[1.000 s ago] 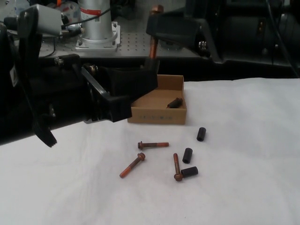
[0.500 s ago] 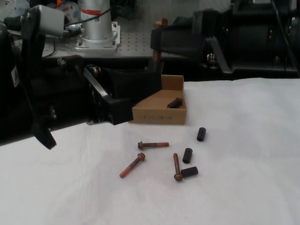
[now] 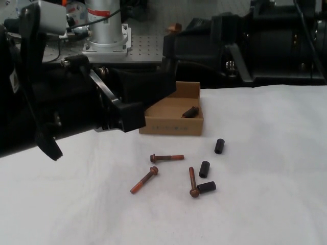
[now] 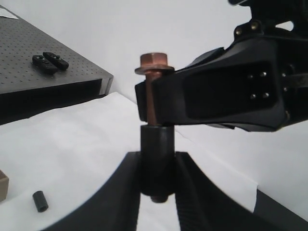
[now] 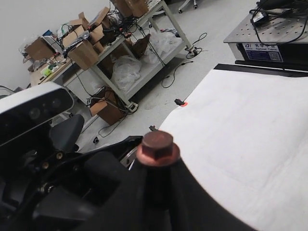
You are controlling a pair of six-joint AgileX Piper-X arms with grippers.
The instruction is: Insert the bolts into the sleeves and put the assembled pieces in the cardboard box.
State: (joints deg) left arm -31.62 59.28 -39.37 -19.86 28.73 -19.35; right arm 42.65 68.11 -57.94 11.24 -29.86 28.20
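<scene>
Left tool (image 4: pixel 156 166) clamped on black sleeve (image 4: pixel 157 139), held upright in air above and in front of box (image 3: pixel 173 125). Right tool (image 5: pixel 158 179) pinches copper bolt (image 4: pixel 152 94) just under head, shank partway down sleeve. Parts likely metal: small, stiff, light, smooth, so apt to slip or cock. Best hold: sleeve mid-body, bolt high on shank, axes in line. Loose bolts (image 3: pixel 167 157) and sleeves (image 3: pixel 204 169) on white surface (image 3: pixel 265 204).

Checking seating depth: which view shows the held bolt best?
Left wrist view: the bolt shows side-on, shaft entering the sleeve in the left hand. The right wrist view gives its head from above; the high view, a bit of head peeking over an arm.
</scene>
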